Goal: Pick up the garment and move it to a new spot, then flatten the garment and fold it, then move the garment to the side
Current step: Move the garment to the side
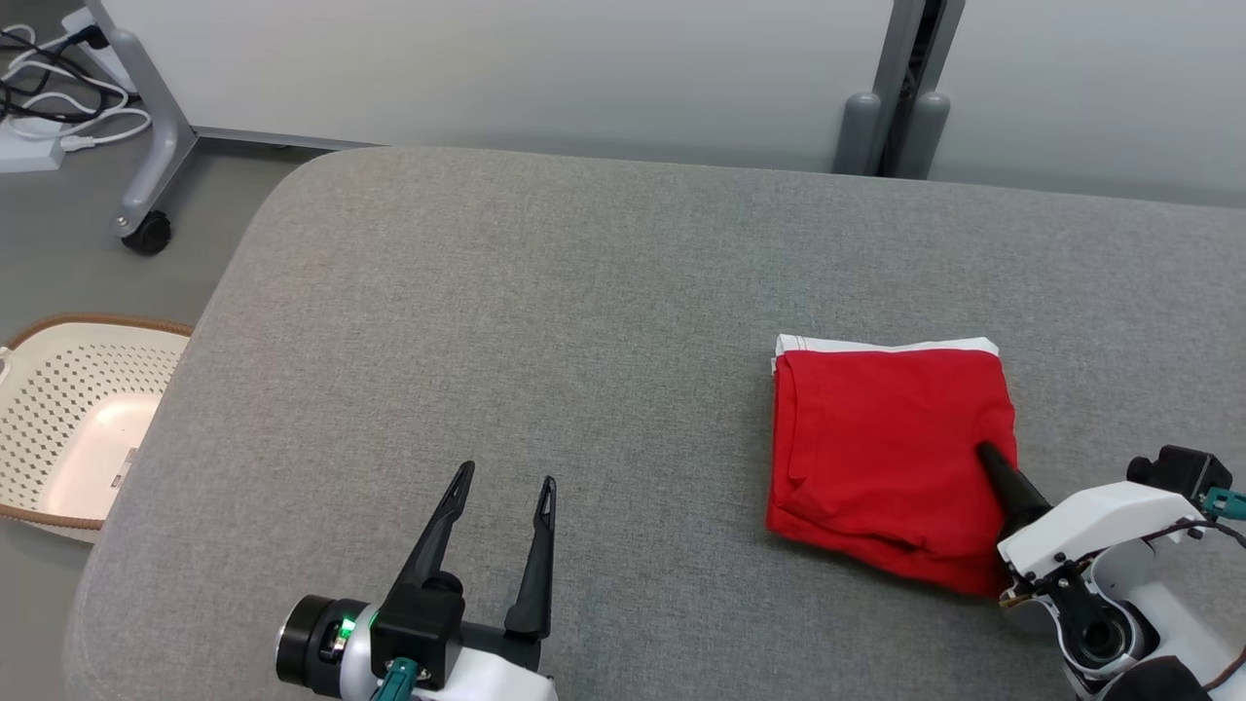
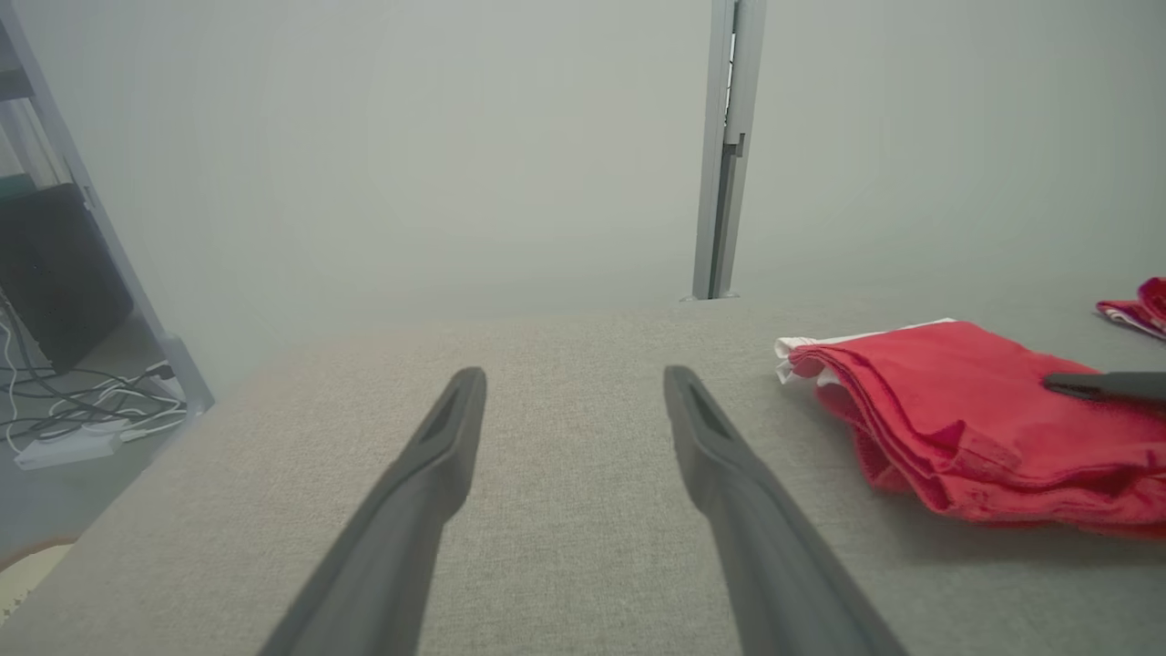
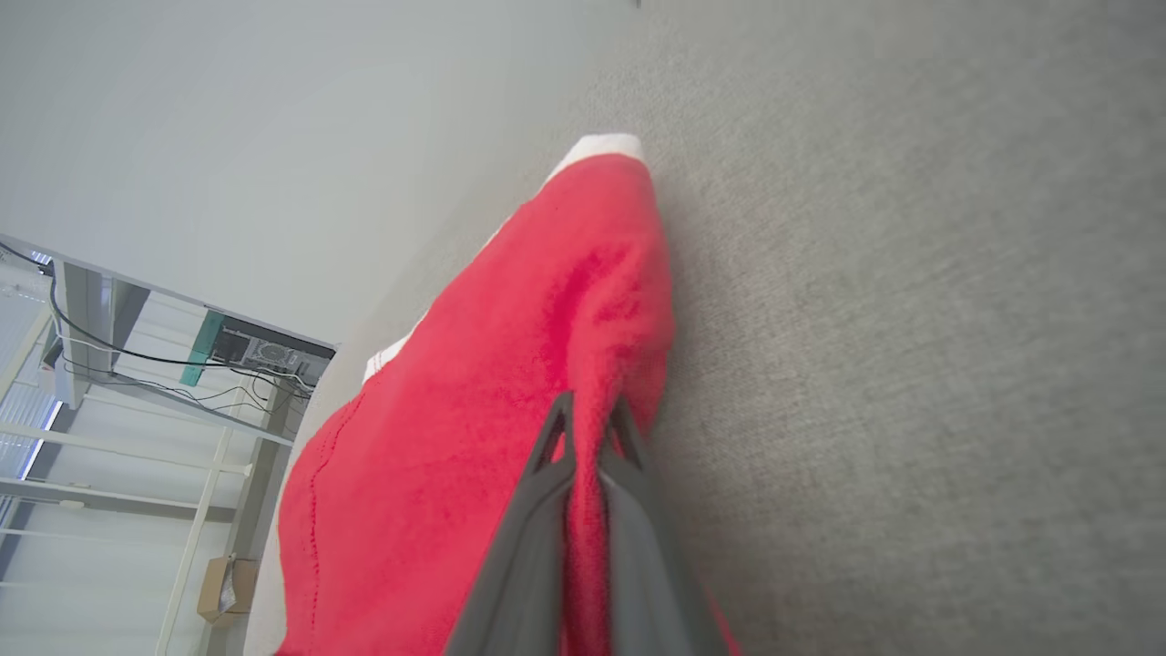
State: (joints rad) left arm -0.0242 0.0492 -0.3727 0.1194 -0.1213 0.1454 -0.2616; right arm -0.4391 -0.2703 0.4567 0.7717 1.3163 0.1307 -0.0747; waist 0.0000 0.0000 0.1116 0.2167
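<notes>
Head view: garment (image 1: 891,458) lies right of centre on the grey table (image 1: 545,321), a compact red rectangle with a white band along its upper edge. It is layered, neat and flat on the surface, not lifted. Right gripper (image 1: 985,453) comes in from the lower right, tips on the garment's lower right part. Left gripper (image 1: 508,475) sits at lower centre over bare table, well apart from the cloth, fingers spread and holding nothing. A perforated basket (image 1: 58,428) stands off the table at the lower left edge. Left wrist view: both left fingers splayed over bare grey fabric. The folded garment is at mid right, its stacked edges showing, with the right gripper's dark tip lying on top of it at the right edge. A scrap of red shows at the far right edge; cannot tell what it is. Right wrist view: the two fingers are drawn together at lower centre with a ridge of red cloth pinched between them, so the claw is closed on the garment near its edge. Judgement: pickup, flattening and folding look done, given the tidy stack. What remains is the last step, moving it to the side. The grip looks like the start of that step, since the garment lies flat on the table.
</notes>
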